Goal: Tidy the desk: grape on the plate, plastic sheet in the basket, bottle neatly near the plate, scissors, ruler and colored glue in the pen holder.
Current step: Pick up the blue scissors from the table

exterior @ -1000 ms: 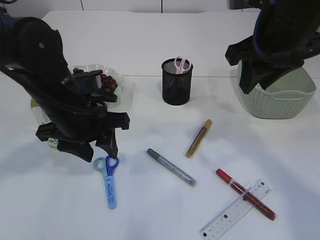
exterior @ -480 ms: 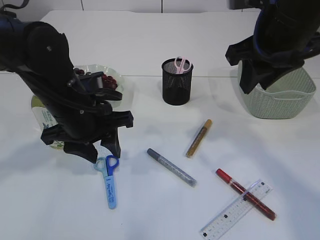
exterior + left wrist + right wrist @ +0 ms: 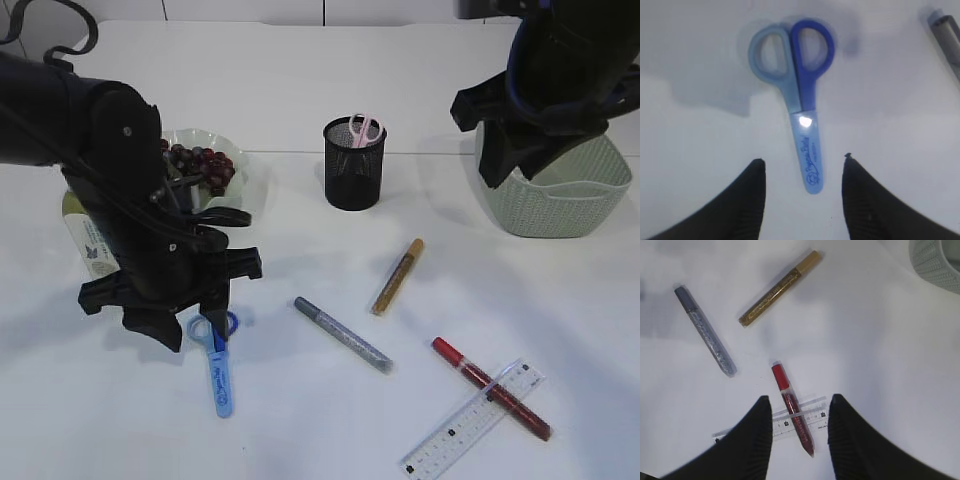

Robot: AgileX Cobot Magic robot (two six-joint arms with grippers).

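Blue scissors (image 3: pixel 807 145) lie flat on the white table, handles away from the camera. My left gripper (image 3: pixel 802 161) hangs open just above them, with the blade tip between its fingertips and nothing gripped. In the exterior view the left gripper (image 3: pixel 195 330) covers the scissors' (image 3: pixel 220 375) handles. Grapes (image 3: pixel 195 162) sit on the plate (image 3: pixel 240 160), and the bottle (image 3: pixel 85 235) lies half hidden behind the left arm. Gold glue (image 3: pixel 398 276), silver glue (image 3: pixel 342 334), red glue (image 3: pixel 490 388) and the ruler (image 3: pixel 472 420) lie loose. My right gripper (image 3: pixel 799 399) is open and empty, high above the table. No plastic sheet is in view.
The black mesh pen holder (image 3: pixel 354 175) stands at centre back with pink scissors (image 3: pixel 364 128) in it. The green basket (image 3: pixel 560 200) sits at the right, partly behind the right arm (image 3: pixel 545 90). The red glue lies across the ruler.
My left arm has moved down, bringing the gripper low over the blue scissors and uncovering the grapes on the plate. The right arm has not moved.
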